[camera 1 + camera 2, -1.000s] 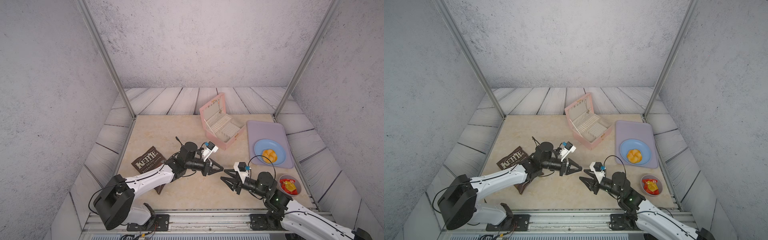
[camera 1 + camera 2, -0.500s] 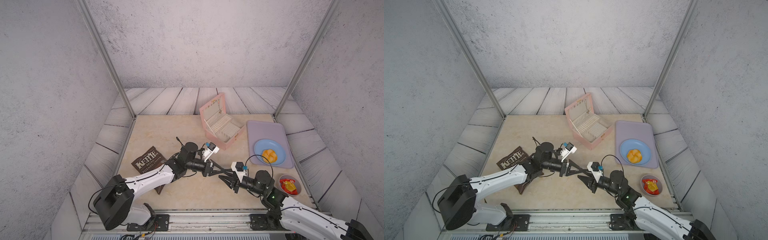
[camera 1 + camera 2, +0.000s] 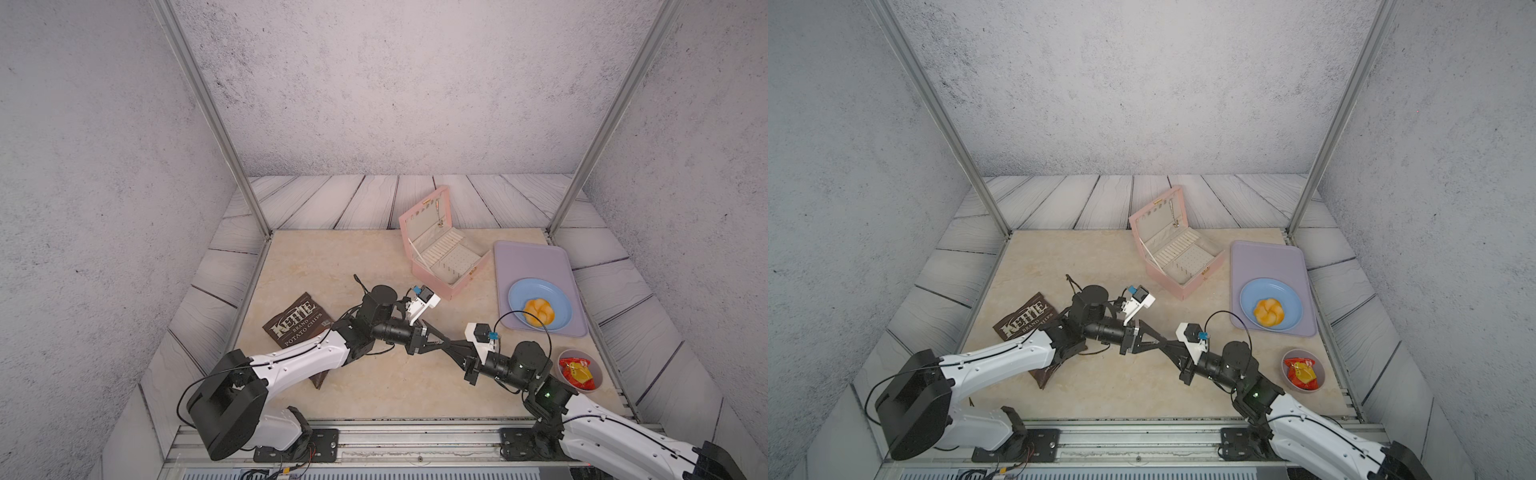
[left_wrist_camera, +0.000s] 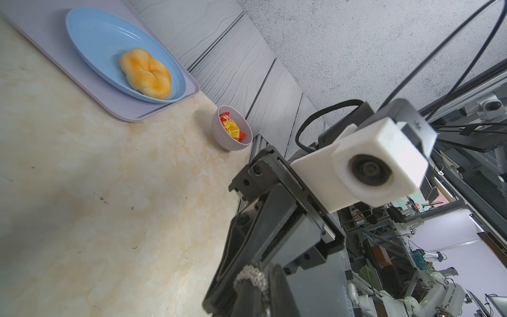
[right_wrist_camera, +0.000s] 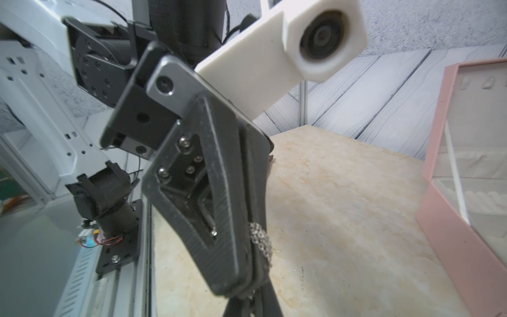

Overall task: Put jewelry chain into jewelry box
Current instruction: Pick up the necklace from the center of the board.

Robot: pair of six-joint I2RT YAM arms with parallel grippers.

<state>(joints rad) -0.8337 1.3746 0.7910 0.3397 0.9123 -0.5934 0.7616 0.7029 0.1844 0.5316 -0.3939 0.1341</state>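
In both top views my left gripper (image 3: 444, 343) (image 3: 1162, 343) and right gripper (image 3: 452, 345) (image 3: 1169, 345) meet tip to tip well above the tabletop. The jewelry chain (image 4: 251, 275) (image 5: 260, 241), a small bunch of fine silvery links, is pinched in my shut left gripper (image 4: 260, 274). My right gripper (image 5: 252, 297) is shut too, with links glinting between its fingers. The pale pink jewelry box (image 3: 457, 286) (image 3: 1187, 286) (image 5: 466, 260) stands open farther back, lid upright, cream lining showing.
A Kettle chips bag (image 3: 297, 320) lies partly under my left arm. Right of the box a lavender tray (image 3: 536, 257) carries a blue plate (image 3: 519, 299) with a bun. A small bowl (image 3: 562, 376) of wrapped sweets sits near my right arm.
My right gripper has moved left up to the left gripper's tips, and its jaws have gone from open to shut there. The left arm has stayed still.
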